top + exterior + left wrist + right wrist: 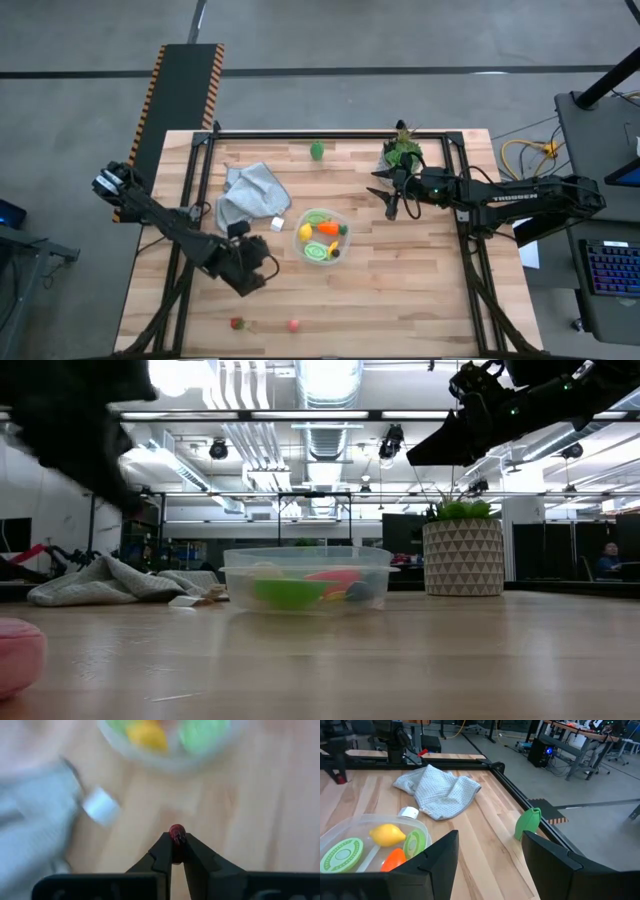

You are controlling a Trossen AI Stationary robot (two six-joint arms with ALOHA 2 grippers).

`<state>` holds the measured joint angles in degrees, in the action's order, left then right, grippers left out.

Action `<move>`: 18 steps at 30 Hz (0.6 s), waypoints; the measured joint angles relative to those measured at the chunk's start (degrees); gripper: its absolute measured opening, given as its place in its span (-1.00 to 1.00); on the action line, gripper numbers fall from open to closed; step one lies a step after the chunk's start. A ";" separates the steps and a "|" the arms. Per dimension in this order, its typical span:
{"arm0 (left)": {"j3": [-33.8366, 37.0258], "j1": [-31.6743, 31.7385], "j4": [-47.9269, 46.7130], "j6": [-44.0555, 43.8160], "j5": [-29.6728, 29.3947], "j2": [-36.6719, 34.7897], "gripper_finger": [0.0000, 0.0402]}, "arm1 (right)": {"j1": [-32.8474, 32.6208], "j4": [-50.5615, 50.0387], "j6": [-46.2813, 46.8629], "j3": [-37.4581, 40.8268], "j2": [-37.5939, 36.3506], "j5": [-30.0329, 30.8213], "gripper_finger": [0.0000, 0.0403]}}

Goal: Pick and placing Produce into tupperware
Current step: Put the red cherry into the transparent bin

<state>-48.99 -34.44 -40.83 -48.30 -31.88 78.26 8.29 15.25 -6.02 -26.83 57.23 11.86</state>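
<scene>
The clear tupperware (322, 237) stands mid-table and holds a yellow lemon (387, 834), green slices (342, 854) and an orange piece (395, 859). My left gripper (176, 851), near and left of it (265, 265), is shut on a tiny red piece of produce (176, 832). My right gripper (490, 860) hangs open above the table to the right of the tupperware (392, 203), with nothing between its fingers. Loose produce lies on the wood: a green piece (317, 150) at the far edge, a red one (237, 322) and a pink one (294, 324) near the front. My left gripper pinches the tiny red piece (176, 836) between its two fingers, right at their free ends, and the piece's top sticks out past them. The fingers slant down toward the table. The piece is held above the wood, short of the tupperware.
A crumpled grey cloth (250, 195) lies left of the tupperware, with a small white cube (277, 224) at its edge. A potted plant (403, 150) stands at the far right, beside my right arm. A black frame (330, 133) borders the table.
</scene>
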 joint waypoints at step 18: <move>8.00 13.40 52.93 39.72 -7.28 1.09 -0.94 | 0.01 -0.02 -0.63 0.00 0.04 0.00 0.04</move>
<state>-40.99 -21.04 12.11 -8.58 -39.16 79.35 8.29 15.22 -6.65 -26.83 57.28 11.86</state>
